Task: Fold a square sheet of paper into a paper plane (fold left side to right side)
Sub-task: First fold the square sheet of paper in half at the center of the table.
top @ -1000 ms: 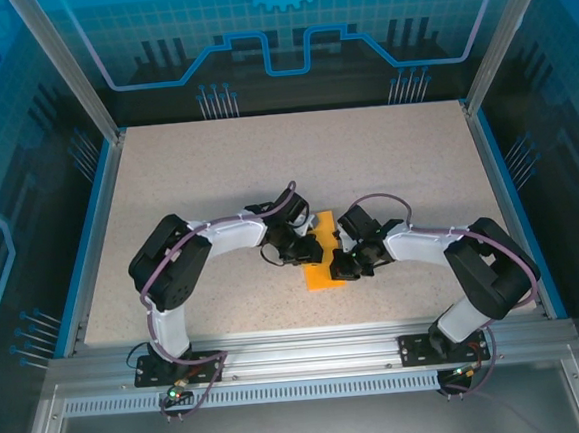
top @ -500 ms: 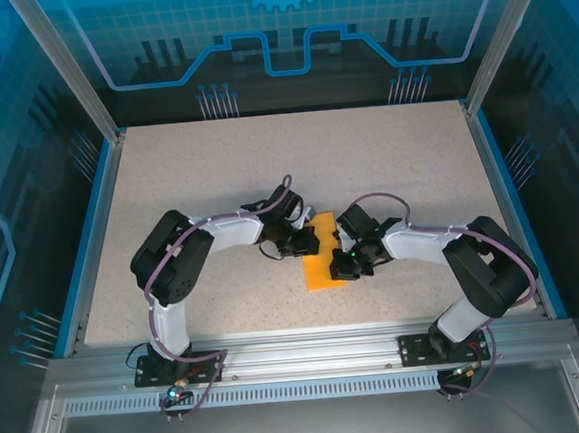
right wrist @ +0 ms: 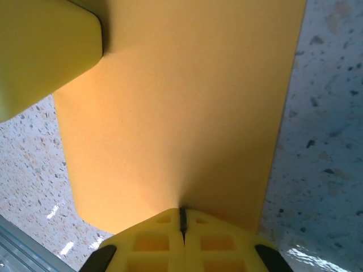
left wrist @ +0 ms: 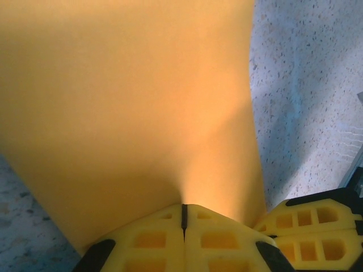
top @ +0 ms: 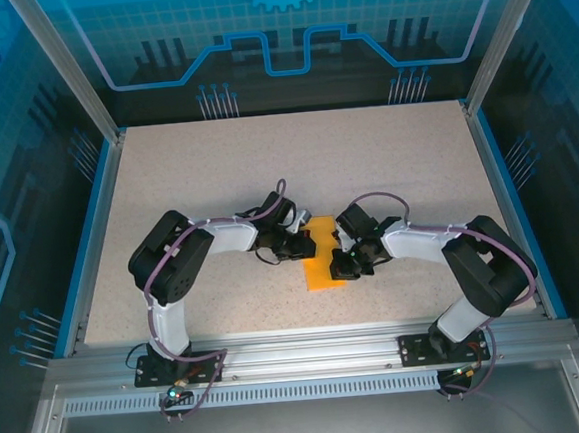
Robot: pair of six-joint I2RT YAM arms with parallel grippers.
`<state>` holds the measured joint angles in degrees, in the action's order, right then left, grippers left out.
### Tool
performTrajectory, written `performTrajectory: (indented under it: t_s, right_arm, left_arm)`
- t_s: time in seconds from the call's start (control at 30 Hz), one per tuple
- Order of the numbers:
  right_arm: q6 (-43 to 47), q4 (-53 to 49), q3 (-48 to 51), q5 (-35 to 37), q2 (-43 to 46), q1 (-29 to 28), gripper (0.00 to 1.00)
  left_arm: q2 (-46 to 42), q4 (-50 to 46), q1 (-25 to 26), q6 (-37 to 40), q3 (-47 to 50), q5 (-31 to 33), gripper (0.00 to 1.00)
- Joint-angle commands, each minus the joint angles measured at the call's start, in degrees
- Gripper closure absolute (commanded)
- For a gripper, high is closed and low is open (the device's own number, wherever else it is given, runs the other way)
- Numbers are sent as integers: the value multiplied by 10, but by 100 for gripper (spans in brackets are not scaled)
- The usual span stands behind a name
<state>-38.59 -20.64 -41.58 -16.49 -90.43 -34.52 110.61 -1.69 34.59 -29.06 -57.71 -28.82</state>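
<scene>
Small drift at the left gripper [top: 305, 243] since a second ago: pulled a touch toward its own side, and squeezed from a sliver of a gap down to fully closed. Barely a twitch from the right gripper [top: 343, 263] in that time.

Wide speckled table [top: 167, 186] underneath, blue-edged. Left arm [top: 221, 234] and right arm [top: 427, 238] both bent inward, wrists meeting near mid-table, a little toward the near edge. Between them, the square sheet of paper [top: 324, 276], bright orange, seen from above as a tall narrow strip, far end tucked between the two wrists. Flat on the table or lifted off it: hard to tell.

From the left wrist: jaws pressed tight together, yellow fingers [left wrist: 150, 241] nipping the near edge of the orange sheet, paper puckered right at the bite. Off to the lower right there, the other gripper's yellow fingers, just beside the sheet's edge. From the right wrist, same story: jaws fully together, fingers [right wrist: 150, 243] clamped on the sheet's edge, a faint crease fanning out from the pinch. In the upper left corner of that view, a yellow finger of the left gripper over the paper.
</scene>
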Motion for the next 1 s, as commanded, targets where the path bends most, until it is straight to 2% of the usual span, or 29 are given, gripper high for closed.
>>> performTrajectory:
  t_s: [0.0,0.5,0.97]
  right_arm:
    - [9,-91,26,64,-34,-2,100]
    - [13,-89,36,56,-34,2,100]
    - [11,-85,35,51,-34,3,100]
  left_arm:
    - [3,5,-19,-3,22,43,94]
    - [-7,49,-67,3,44,56,90]
    - [-35,25,-96,22,15,56,90]
